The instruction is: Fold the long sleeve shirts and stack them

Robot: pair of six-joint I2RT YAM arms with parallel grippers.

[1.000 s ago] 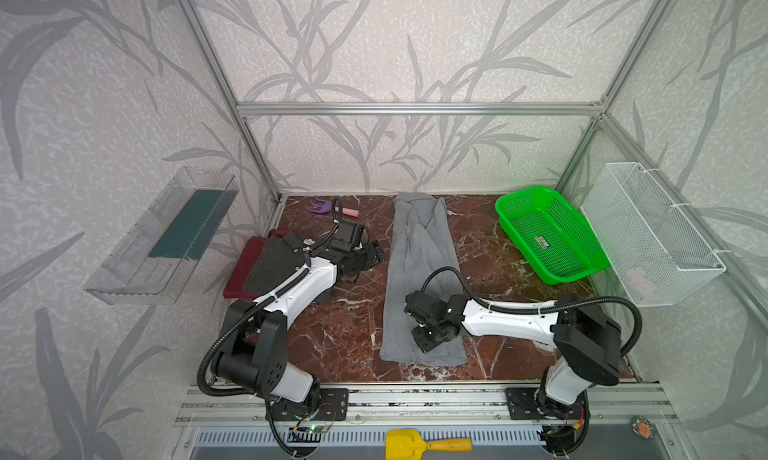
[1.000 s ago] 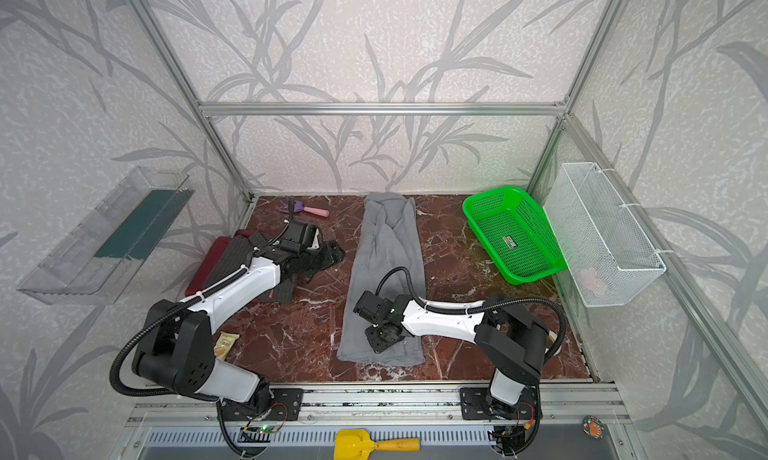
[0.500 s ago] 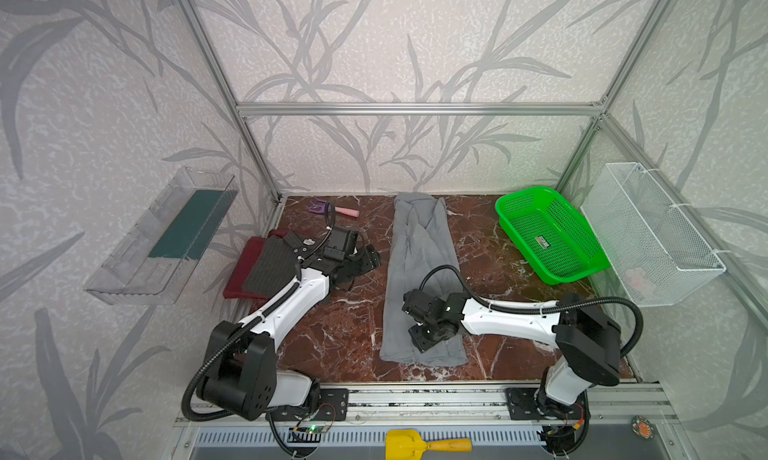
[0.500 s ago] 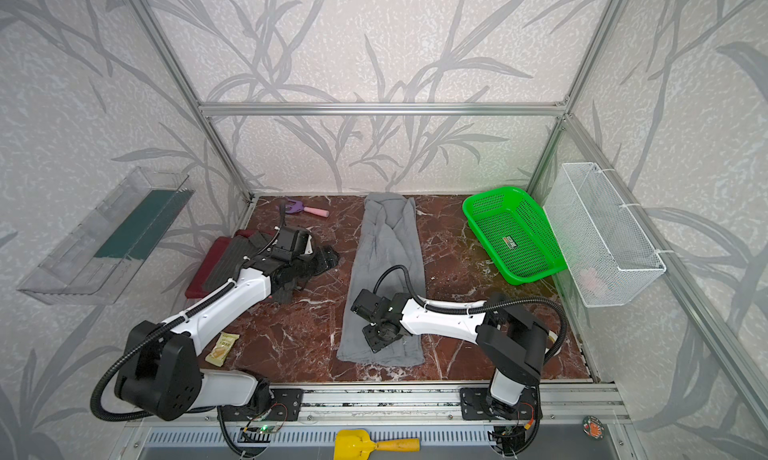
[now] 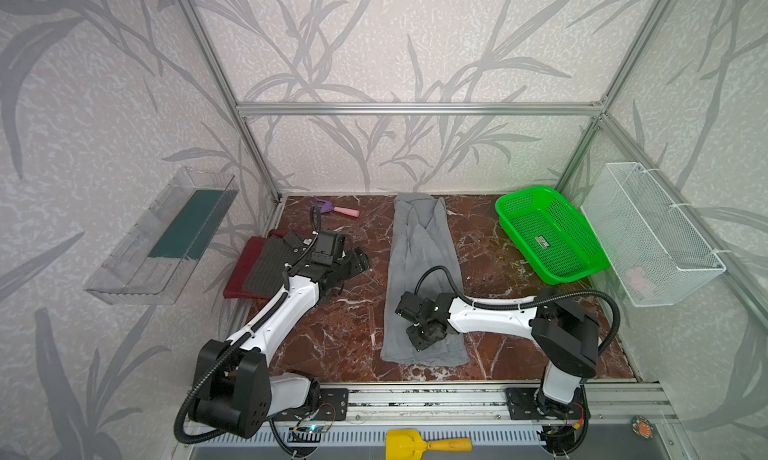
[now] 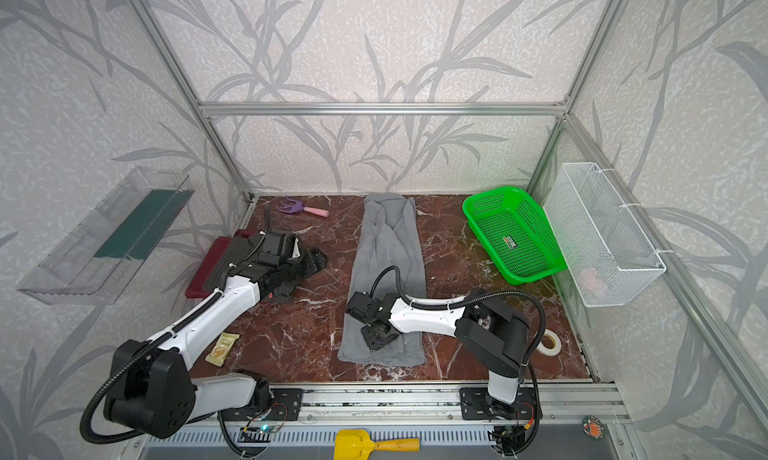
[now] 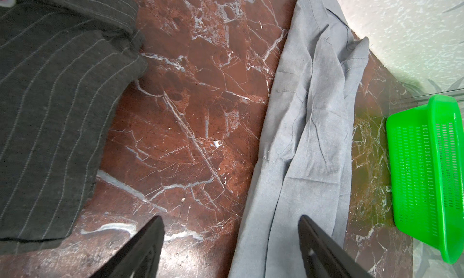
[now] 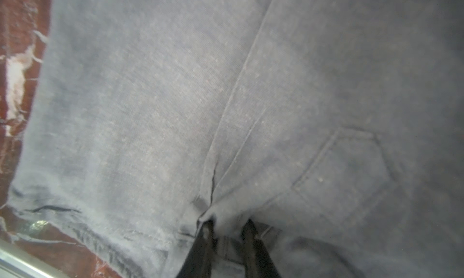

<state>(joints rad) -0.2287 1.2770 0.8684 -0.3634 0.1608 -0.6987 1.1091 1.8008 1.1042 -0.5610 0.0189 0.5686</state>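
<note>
At the left the maroon shirt (image 5: 240, 271) lies under the pinstripe shirt (image 5: 268, 264), a soft, light stack. My left jaws stand wide apart and empty above the worktop (image 5: 345, 325), between that stack and the grey shirt (image 5: 419, 246). The grey shirt lies in a long strip down the middle. It is thin, limp cloth that I judge will sag and slip open unless taken by a doubled edge or hem. My right jaws are nipped together on a small pleat of it near its front end.
</note>
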